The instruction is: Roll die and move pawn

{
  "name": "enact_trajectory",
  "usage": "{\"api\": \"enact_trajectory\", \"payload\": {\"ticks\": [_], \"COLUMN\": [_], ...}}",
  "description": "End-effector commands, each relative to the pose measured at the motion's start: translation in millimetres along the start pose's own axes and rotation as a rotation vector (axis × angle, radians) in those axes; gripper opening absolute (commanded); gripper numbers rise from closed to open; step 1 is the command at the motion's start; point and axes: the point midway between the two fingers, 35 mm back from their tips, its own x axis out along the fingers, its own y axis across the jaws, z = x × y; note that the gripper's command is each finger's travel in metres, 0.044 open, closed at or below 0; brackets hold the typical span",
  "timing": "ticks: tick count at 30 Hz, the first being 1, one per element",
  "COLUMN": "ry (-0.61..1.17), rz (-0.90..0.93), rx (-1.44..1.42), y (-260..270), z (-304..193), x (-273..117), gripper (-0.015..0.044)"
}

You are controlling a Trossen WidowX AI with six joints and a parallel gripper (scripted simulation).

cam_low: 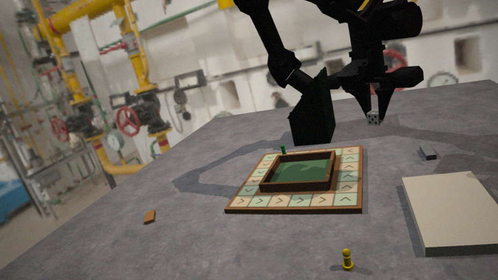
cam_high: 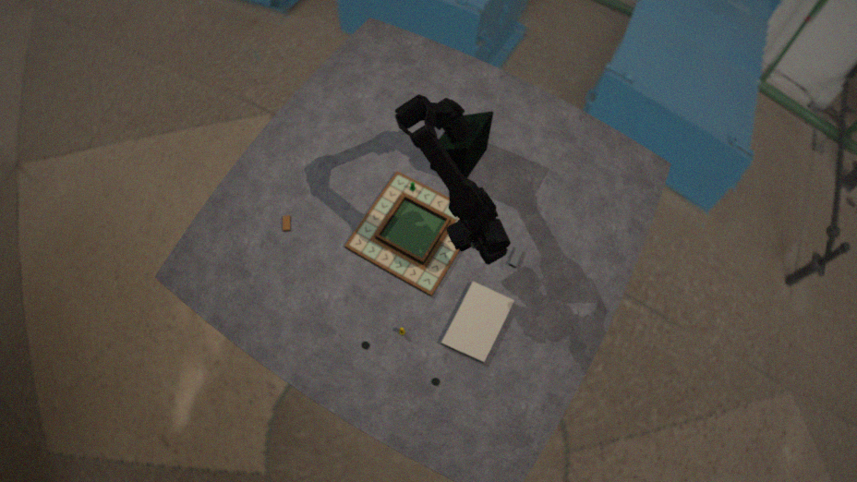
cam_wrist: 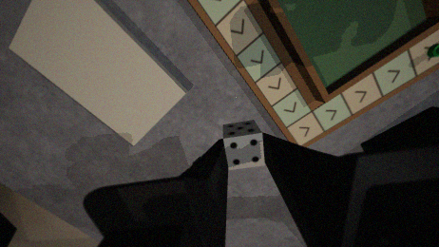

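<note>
My gripper (cam_low: 375, 117) (cam_wrist: 241, 141) is shut on the white die with black pips (cam_low: 373, 118) (cam_wrist: 243, 150) and holds it above the table, beyond the board's right side in the exterior view. One die face with four pips and one with five show in the wrist view. The board (cam_high: 384, 258) (cam_low: 301, 200) (cam_wrist: 332, 113) has a ring of arrowed squares around the tray (cam_high: 413, 232) (cam_low: 295, 188) (cam_wrist: 356, 57), which has brown walls and a green floor. No die lies in the tray. The green pawn (cam_high: 412, 186) (cam_low: 283, 150) (cam_wrist: 433, 50) stands on the board's far row in the exterior view.
A cream slab (cam_high: 477, 322) (cam_low: 452, 210) (cam_wrist: 90, 71) lies beside the board. A grey block (cam_low: 427, 153) lies behind it. A tall dark green block (cam_high: 476, 138) (cam_low: 313, 118) stands behind the board. A yellow pawn (cam_high: 402, 331) (cam_low: 346, 260) and an orange block (cam_high: 286, 223) (cam_low: 149, 217) are farther out.
</note>
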Motion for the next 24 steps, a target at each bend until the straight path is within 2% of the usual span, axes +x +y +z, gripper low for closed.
{"api": "enact_trajectory", "payload": {"ticks": [1, 24], "ry": [0.004, 0.000], "rz": [0.009, 0.023], "rx": [-0.053, -0.696], "y": [-3.1, -45.8], "z": [5.7, 46.7], "x": [-3.6, 6.4], "gripper": [0.0000, 0.0000]}}
